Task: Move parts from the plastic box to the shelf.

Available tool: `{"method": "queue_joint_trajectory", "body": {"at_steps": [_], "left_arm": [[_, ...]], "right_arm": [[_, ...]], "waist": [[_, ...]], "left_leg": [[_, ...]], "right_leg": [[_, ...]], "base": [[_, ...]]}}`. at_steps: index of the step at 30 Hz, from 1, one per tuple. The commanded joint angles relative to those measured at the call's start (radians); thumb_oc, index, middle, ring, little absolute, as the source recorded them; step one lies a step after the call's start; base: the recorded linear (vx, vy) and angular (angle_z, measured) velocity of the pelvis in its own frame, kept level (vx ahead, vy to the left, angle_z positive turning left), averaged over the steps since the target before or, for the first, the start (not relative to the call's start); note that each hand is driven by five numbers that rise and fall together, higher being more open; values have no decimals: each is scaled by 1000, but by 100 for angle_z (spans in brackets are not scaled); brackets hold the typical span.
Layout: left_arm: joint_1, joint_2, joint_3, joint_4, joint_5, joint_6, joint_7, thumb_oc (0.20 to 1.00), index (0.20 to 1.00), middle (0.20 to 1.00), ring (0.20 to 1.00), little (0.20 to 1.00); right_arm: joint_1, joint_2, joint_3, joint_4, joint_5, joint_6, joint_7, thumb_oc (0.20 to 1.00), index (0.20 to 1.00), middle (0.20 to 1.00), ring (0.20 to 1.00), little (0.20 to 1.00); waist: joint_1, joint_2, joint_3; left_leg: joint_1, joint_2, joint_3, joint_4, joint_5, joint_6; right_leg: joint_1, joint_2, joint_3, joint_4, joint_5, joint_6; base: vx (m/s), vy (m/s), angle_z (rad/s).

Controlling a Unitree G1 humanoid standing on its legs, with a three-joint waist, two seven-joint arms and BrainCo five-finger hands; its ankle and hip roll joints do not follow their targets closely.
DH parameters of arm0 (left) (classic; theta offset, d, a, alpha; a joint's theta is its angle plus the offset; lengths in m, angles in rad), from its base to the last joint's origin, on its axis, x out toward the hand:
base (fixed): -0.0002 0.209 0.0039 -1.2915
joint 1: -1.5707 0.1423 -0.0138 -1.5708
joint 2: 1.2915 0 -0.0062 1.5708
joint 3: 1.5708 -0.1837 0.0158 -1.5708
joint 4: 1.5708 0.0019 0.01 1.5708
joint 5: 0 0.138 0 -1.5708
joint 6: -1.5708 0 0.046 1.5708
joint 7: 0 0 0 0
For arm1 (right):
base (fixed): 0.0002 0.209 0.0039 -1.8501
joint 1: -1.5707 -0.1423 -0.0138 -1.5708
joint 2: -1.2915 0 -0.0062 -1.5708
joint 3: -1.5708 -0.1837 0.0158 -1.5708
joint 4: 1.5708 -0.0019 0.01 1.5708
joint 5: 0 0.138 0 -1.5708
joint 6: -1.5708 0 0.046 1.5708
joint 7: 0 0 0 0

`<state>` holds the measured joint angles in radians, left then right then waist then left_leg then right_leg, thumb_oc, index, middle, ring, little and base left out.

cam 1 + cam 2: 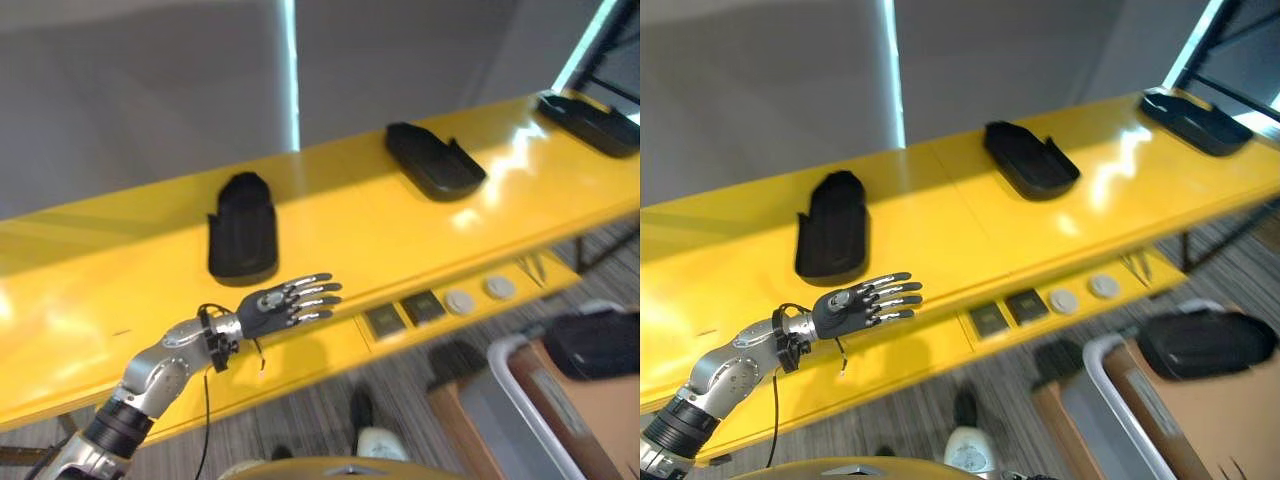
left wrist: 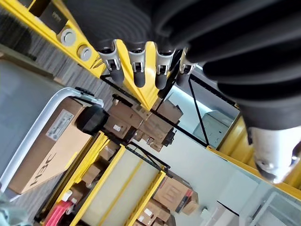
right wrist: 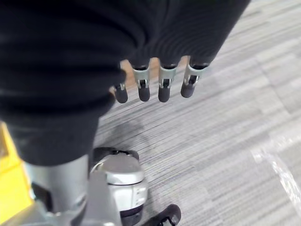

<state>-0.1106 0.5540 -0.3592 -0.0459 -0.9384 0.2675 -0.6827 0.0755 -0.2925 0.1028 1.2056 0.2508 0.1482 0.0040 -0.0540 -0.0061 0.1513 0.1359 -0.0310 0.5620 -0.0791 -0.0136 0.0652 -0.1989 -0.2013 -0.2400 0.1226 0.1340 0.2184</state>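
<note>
- Shelf (image 1: 420,250): yellow, long, carrying three black parts in a row along it.
- Part one (image 1: 242,230): near the shelf's left end, just behind the left hand, apart from it.
- Part two (image 1: 434,160): mid-shelf, toward the back edge.
- Part three (image 1: 590,122): at the shelf's far right end.
- Left hand (image 1: 285,303): over the shelf's front edge, fingers (image 1: 318,291) straight and spread, holding nothing.
- Right hand (image 3: 155,84): hangs over grey floor, fingers relaxed and empty.
- Box (image 1: 520,395): grey, light-rimmed, below the shelf's right half; a further black part (image 1: 1205,343) appears to lie at its top.
- Step in hand, as judged: part one looks set down, the left hand free of it.
- Next move, as judged: turn to the box, lower a hand onto the black part there, close the fingers round it, and carry it to a bare stretch of shelf.
</note>
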Motion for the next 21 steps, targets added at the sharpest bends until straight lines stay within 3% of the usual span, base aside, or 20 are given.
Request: {"method": "queue_joint_trajectory", "body": {"at_steps": [1,2,4,5,7,8,11,16,17,19,20,21], "left_arm": [[-17,-26,68,2,-35,-49,55,1000,1000,1000,1000,1000],[-7,-34,85,26,-24,-58,88,1000,1000,1000,1000,1000],[4,-39,93,35,-28,-61,111,1000,1000,1000,1000,1000],[41,-57,113,68,-32,-91,159,1000,1000,1000,1000,1000],[59,-68,114,104,-14,-125,152,1000,1000,1000,1000,1000],[85,-93,124,117,-5,-144,160,1000,1000,1000,1000,1000],[95,-111,124,124,-23,-147,171,1000,1000,1000,1000,1000],[90,-138,99,163,20,-184,182,1000,1000,1000,1000,1000],[82,-145,87,180,36,-192,200,1000,1000,1000,1000,1000],[86,-152,87,222,80,-194,220,1000,1000,1000,1000,1000],[85,-154,87,224,81,-195,219,1000,1000,1000,1000,1000],[87,-156,90,237,118,-182,239,1000,1000,1000,1000,1000]], "right_arm": [[53,-13,51,0,35,-58,17,1000,1000,1000,1000,1000],[47,-17,69,-16,30,-82,30,1000,1000,1000,1000,1000],[42,-16,78,-22,11,-88,35,1000,1000,1000,1000,1000],[25,-14,109,-36,-45,-117,33,1000,1000,1000,1000,1000],[24,-7,125,-39,-68,-152,27,1000,1000,1000,1000,1000],[28,-9,145,-79,-84,-189,40,1000,1000,1000,1000,1000],[42,-13,159,-136,-57,-157,80,1000,1000,1000,1000,1000],[65,-26,152,-187,7,-147,110,1000,1000,1000,1000,1000],[67,-34,149,-188,19,-149,121,1000,1000,1000,1000,1000],[61,-48,150,-182,10,-157,119,1000,1000,1000,1000,1000],[60,-49,150,-181,11,-158,119,1000,1000,1000,1000,1000],[55,-54,152,-178,31,-158,112,1000,1000,1000,1000,1000]], "waist": [[4,35,-34],[31,53,-46],[47,55,-51],[83,45,-56],[100,32,-56],[100,22,-53],[85,16,-50],[51,5,-43],[44,-1,-40],[58,-8,-37],[57,-7,-38],[67,-7,-36]], "left_leg": [[-26,11,-153,50,-60,-4],[-62,37,-71,77,-56,5],[-78,53,-34,88,-55,6],[-130,102,69,131,-44,3],[-171,136,101,171,-29,-10],[-201,173,115,181,5,-32],[-211,197,117,177,36,-56],[-220,224,94,178,78,-98],[-226,230,75,205,77,-106],[-241,197,-44,245,57,-108],[-244,198,-45,249,54,-108],[-254,181,-101,260,52,-109]], "right_leg": [[99,-49,-43,47,53,18],[123,-77,-137,141,-11,-23],[140,-103,-182,159,-22,-34],[217,-114,-291,99,-77,-59],[263,-80,-319,24,-86,-71],[287,-21,-315,-49,-112,-75],[287,20,-305,-92,-107,-79],[282,74,-284,-142,-95,-104],[277,87,-274,-153,-97,-117],[263,100,-222,-157,-103,-131],[262,100,-222,-156,-104,-131],[256,105,-197,-155,-105,-133]], "base": [[-317,-1,-185],[-329,-48,-163],[-271,-158,-166],[-261,-360,-159],[-190,-441,-246],[-131,-428,-271],[-73,-277,-142],[-41,-218,-7],[-49,-186,-17],[-32,-118,-22],[-8,-50,-65],[44,16,-98]]}}
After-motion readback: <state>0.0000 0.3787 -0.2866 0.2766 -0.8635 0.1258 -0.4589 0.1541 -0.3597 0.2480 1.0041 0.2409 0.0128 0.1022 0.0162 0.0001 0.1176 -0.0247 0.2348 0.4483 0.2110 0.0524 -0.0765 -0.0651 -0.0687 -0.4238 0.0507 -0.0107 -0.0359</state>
